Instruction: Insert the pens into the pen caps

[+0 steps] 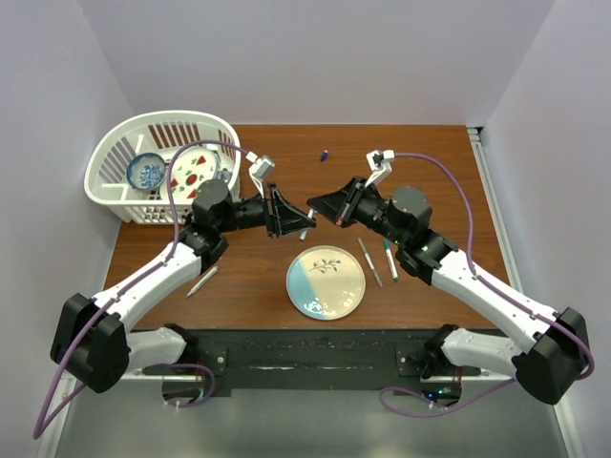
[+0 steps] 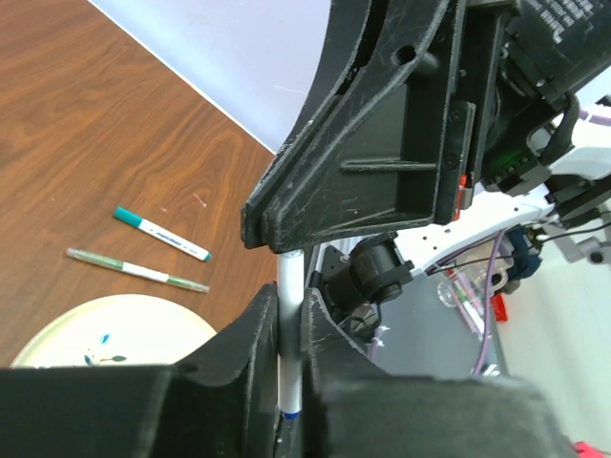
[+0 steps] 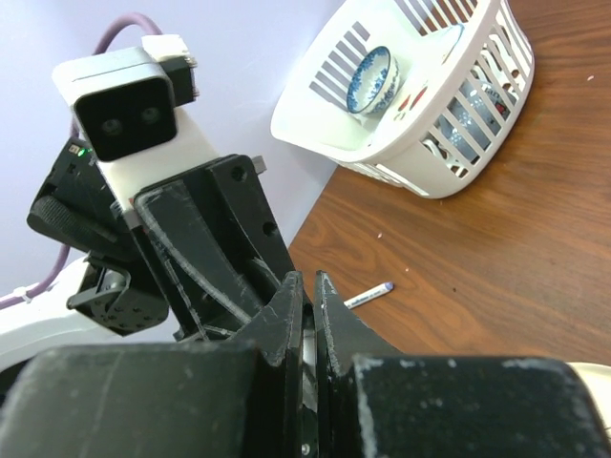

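Pens first: I count four slim stick pens. One, a white pen with a blue band (image 2: 289, 355), sits up off the table in my left gripper (image 2: 290, 301), whose fingers are clamped on either side of its barrel. Two more lie side by side on the brown wooden table (image 1: 430, 172), just right of the round cream and pale blue plate (image 1: 307, 289): a thin grey pen (image 1: 370, 260) next to the plate, and a white pen with a teal end (image 1: 390, 260) on the outer side. The fourth, a white pen with a blue tip (image 1: 201, 281), lies well to the left of the plate, beside my left forearm.

Of loose caps I can find only one, a tiny purple-blue cap (image 1: 325, 154) alone near the table's far edge.

At the far left corner stands one white slatted plastic basket (image 1: 100, 186), holding one blue patterned bowl (image 1: 145, 172) and one white dish with red marks (image 1: 196, 170).

Both arms reach forward and bend inward, so the wrists face each other above the middle of the table, just beyond the plate's far rim. The grippers meet almost tip to tip there. The held pen's upper end runs up to the underside of the right gripper (image 3: 307, 286), whose fingers are pressed tightly together. Whether anything is pinched between them I cannot tell.
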